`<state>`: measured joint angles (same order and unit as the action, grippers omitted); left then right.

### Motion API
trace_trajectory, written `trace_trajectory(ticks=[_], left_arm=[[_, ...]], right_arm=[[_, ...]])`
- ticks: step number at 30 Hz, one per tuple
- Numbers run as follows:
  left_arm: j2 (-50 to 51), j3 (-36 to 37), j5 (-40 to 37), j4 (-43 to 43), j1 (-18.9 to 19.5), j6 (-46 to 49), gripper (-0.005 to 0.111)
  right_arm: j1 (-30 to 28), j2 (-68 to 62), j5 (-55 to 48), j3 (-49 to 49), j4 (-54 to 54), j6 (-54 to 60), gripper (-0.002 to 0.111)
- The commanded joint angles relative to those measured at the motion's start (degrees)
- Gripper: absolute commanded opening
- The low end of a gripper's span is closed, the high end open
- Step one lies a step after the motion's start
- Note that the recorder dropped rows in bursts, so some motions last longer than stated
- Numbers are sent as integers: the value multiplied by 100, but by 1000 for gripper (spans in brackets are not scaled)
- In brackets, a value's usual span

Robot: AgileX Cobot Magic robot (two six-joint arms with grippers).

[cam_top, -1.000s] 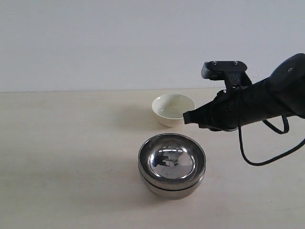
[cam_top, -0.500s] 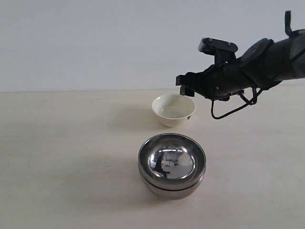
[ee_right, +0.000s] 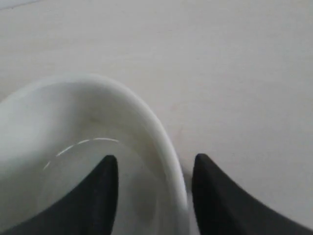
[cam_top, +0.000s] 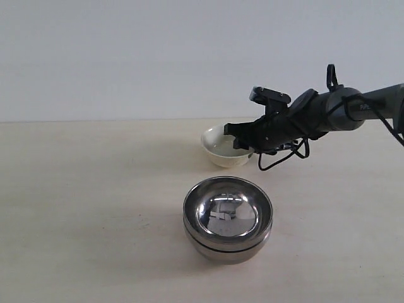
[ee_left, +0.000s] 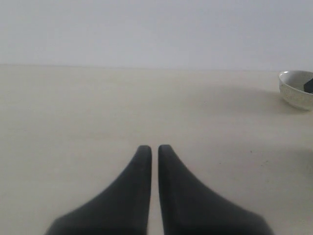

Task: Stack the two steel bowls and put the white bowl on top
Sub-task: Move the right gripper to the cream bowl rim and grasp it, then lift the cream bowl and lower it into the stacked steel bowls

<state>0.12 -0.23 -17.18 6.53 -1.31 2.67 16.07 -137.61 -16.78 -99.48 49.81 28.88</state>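
Exterior view: steel bowls [cam_top: 227,218], nested one in the other, stand on the table [cam_top: 95,189]; the white bowl [cam_top: 218,151] sits apart at their 12 o'clock. Right gripper [cam_top: 237,137] reaches from 3 o'clock, fingers spread astride the white bowl's rim, one inside, one outside, not clamping. Left gripper [ee_left: 154,147]: fingers drawn almost together, grasping nothing.

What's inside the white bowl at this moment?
One finger of the open right gripper sits inside the white bowl; the other is outside its rim. No contents show; the finger hides part of the bottom.
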Motion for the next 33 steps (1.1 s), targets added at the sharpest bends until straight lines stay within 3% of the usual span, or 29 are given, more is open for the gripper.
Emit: trace_trajectory(ticks=[1,3,14,22,33], left_arm=[[-12,23,1,31,13,-13,4],[-12,23,1,31,13,-13,4],[-12,23,1,31,13,-13,4],[-12,23,1,31,13,-13,4],[-12,23,1,31,13,-13,4]], right_arm=[[-33,8,-71,-61,-66,124,16],[-33,8,-169,-61,-66,162,0],[-33,714,-794,-61,-56,162,0],[-54,1538,-1834,-61,-178,162,0],[-54,2292,-3680,273,-1931,-799,0]])
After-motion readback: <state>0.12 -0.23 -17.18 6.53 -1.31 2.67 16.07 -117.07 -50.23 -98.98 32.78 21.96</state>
